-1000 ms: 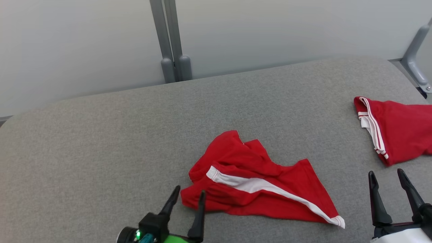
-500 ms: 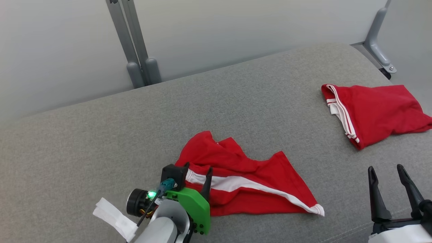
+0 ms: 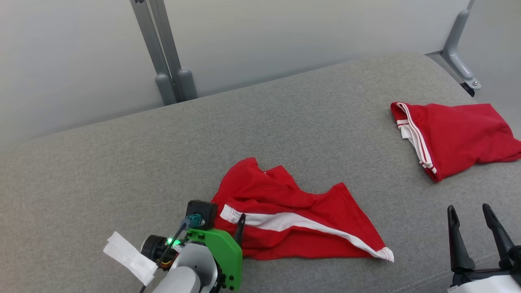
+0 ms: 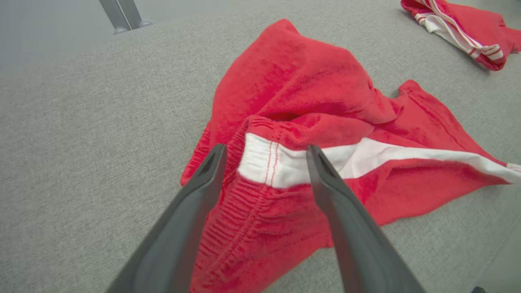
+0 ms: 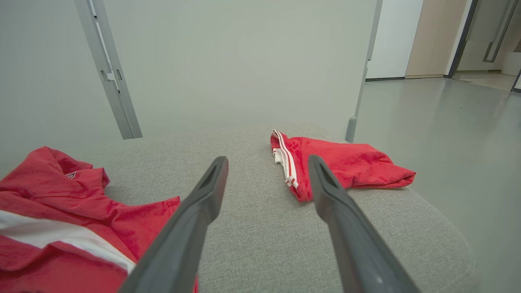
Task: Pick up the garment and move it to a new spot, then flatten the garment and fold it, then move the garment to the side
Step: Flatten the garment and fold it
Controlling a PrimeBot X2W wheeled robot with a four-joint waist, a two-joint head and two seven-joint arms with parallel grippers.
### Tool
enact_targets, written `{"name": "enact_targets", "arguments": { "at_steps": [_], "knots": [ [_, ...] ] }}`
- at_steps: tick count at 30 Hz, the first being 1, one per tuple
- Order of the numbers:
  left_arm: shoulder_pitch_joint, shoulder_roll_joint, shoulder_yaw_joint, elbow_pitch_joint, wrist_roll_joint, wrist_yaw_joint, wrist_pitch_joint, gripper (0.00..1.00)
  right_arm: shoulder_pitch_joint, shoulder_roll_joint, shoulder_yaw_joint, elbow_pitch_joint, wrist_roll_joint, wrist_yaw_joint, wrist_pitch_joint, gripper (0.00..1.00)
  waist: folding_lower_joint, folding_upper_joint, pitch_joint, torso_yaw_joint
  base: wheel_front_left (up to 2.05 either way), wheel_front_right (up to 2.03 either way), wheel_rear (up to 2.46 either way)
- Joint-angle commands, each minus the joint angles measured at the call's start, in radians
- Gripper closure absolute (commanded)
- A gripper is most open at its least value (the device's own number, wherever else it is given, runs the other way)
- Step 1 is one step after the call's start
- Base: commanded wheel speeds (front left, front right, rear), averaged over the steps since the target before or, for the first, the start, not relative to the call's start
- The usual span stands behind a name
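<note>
The grey fabric-covered worktop (image 3: 122,162) is carrying two items. The garment (image 3: 293,211), red with a white stripe, is lying crumpled near the front edge, just right of centre in the head view. The left hand (image 4: 265,151) is standing open over the garment's gathered waistband end, with one finger on each side of the stripe's end; whether the fingertips are touching the cloth cannot be told. The right hand (image 3: 468,208) is hanging open and empty above bare worktop at the front right, well apart from the garment. A second red garment (image 3: 452,136) with white trim is lying near the worktop's rounded right end. Pale wall panels (image 3: 285,36) joined by grey posts (image 3: 163,53) are running behind the worktop, and a smooth grey floor (image 5: 447,122) is extending past its right end.
</note>
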Motion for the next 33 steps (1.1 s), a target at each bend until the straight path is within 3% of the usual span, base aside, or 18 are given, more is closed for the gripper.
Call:
{"name": "enact_targets", "arguments": {
  "at_steps": [1,4,6,8,9,18,24,26,27,28,30,32,33],
  "knots": [
    [0.018,0.013,-0.002,-0.014,-0.014,0.008,0.019,0.0,-0.003,-0.001,0.001,0.0,-0.001,0.0,-0.003,0.0,0.0,0.0,0.001,0.004,0.0,0.0,0.0],
    [0.032,0.018,-0.009,-0.035,-0.018,0.017,0.047,0.0,-0.008,-0.002,0.005,0.002,0.0,0.0,-0.003,0.0,0.0,0.0,0.002,0.007,0.0,0.0,0.0],
    [0.038,0.018,-0.012,-0.053,-0.019,0.015,0.049,0.51,-0.009,-0.004,0.006,0.003,0.002,0.0,-0.003,0.0,0.0,0.0,0.002,0.009,0.0,0.0,0.0],
    [0.046,0.02,-0.015,-0.067,-0.016,0.016,0.05,0.77,-0.008,-0.007,0.006,0.005,0.004,0.0,-0.003,0.0,0.0,0.0,0.002,0.012,0.0,0.0,0.0],
    [0.048,0.021,-0.015,-0.077,-0.016,0.016,0.044,1.0,-0.006,-0.008,0.005,0.005,0.006,0.0,-0.003,0.0,0.0,0.0,0.002,0.013,0.0,0.0,0.0],
    [0.137,0.045,-0.04,-0.196,-0.024,0.02,0.024,1.0,0.021,0.001,-0.016,0.002,0.003,0.0,-0.003,0.0,0.0,0.0,-0.006,0.043,0.0,0.0,0.0],
    [0.303,0.12,-0.042,-0.292,-0.064,0.022,0.025,1.0,0.041,0.01,-0.026,-0.002,0.001,0.0,-0.003,0.0,0.0,0.0,-0.008,0.08,0.0,0.0,0.0],
    [0.352,0.134,-0.034,-0.292,-0.086,0.018,0.008,0.89,0.04,0.009,-0.025,0.001,0.0,0.0,-0.003,0.0,0.0,0.0,-0.007,0.089,0.0,0.0,0.0],
    [0.373,0.142,-0.038,-0.286,-0.085,0.008,-0.007,0.73,0.039,0.009,-0.026,0.003,0.0,0.0,-0.003,0.0,0.0,0.0,-0.007,0.096,0.0,0.0,0.0],
    [0.391,0.142,-0.037,-0.275,-0.098,0.003,-0.016,0.64,0.038,0.008,-0.027,0.004,0.0,0.0,-0.003,0.0,0.0,0.0,-0.006,0.101,0.0,0.0,0.0],
    [0.415,0.143,-0.044,-0.248,-0.11,-0.024,-0.045,0.58,0.035,0.006,-0.023,0.006,-0.001,0.0,-0.003,0.0,0.0,0.0,-0.005,0.111,0.0,0.0,0.0],
    [0.428,0.132,-0.042,-0.213,-0.125,-0.036,-0.067,0.04,0.032,0.001,-0.022,0.008,-0.001,0.0,-0.003,0.0,0.0,0.0,-0.005,0.12,0.0,0.0,0.0],
    [0.429,0.126,-0.045,-0.199,-0.13,-0.044,-0.076,0.0,0.03,0.0,-0.02,0.01,-0.001,0.0,-0.003,0.0,0.0,0.0,-0.005,0.123,0.0,0.0,0.0]
  ]
}}
